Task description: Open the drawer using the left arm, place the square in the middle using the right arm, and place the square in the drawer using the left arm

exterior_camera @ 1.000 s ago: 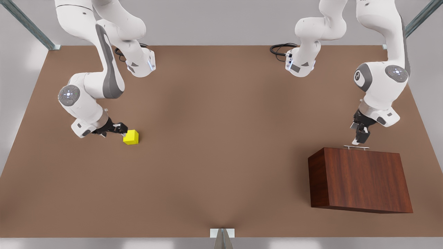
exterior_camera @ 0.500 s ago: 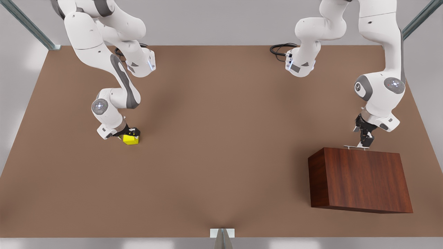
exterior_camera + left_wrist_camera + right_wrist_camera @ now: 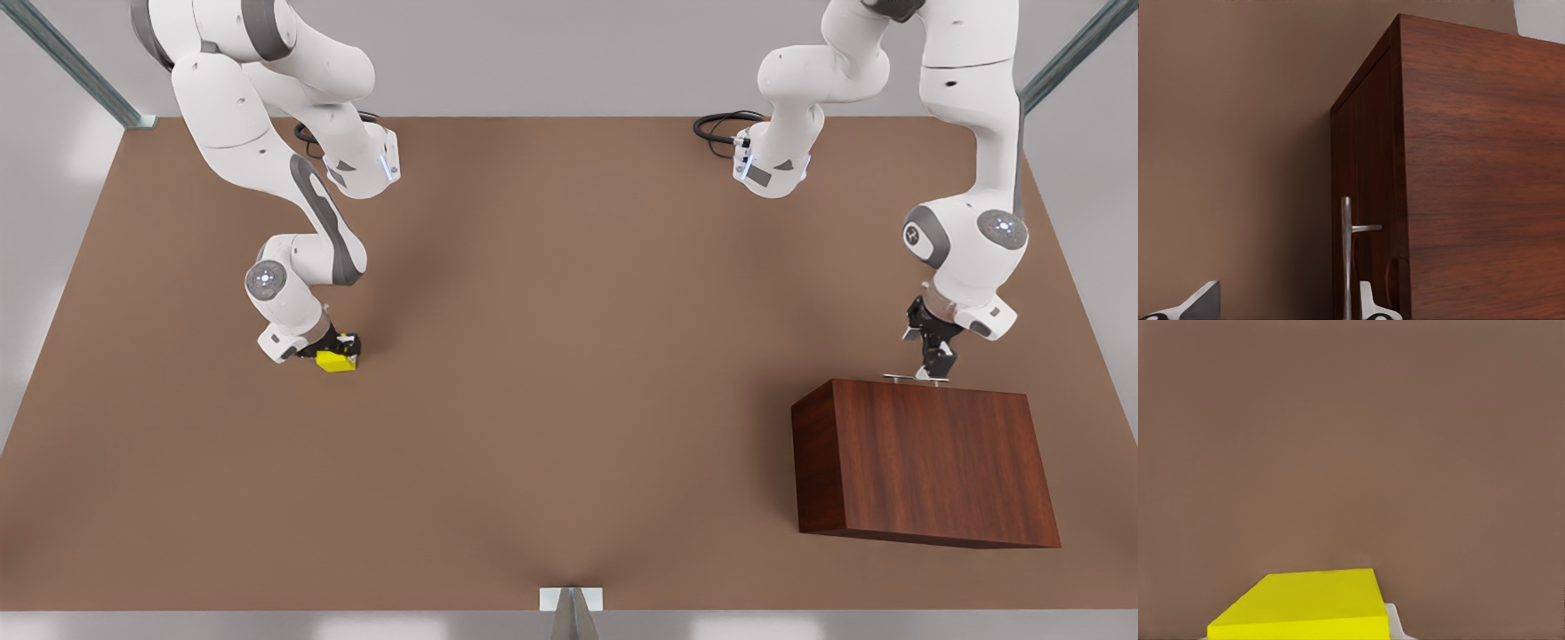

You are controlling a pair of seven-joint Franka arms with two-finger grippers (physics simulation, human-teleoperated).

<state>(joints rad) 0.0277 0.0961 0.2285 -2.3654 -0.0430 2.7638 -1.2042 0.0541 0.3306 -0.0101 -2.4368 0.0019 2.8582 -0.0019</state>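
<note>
- Over at the front view's left: right arm bent low, right jaws down over the square, one finger on each side of it.
- Can't tell if those jaws are actually squeezing or just straddling it. Square sitting flat on the tabletop, well off from the middle.
- Bare brown tabletop through the centre.
- Front view's right: dark wood cabinet, drawer shut flush with the box.
- Left arm reaching down behind the cabinet, left jaws right at the silver handle.
- Left jaws spread wide, handle in between, close to one fingertip, well apart from the other. Not clamped on anything.
</note>
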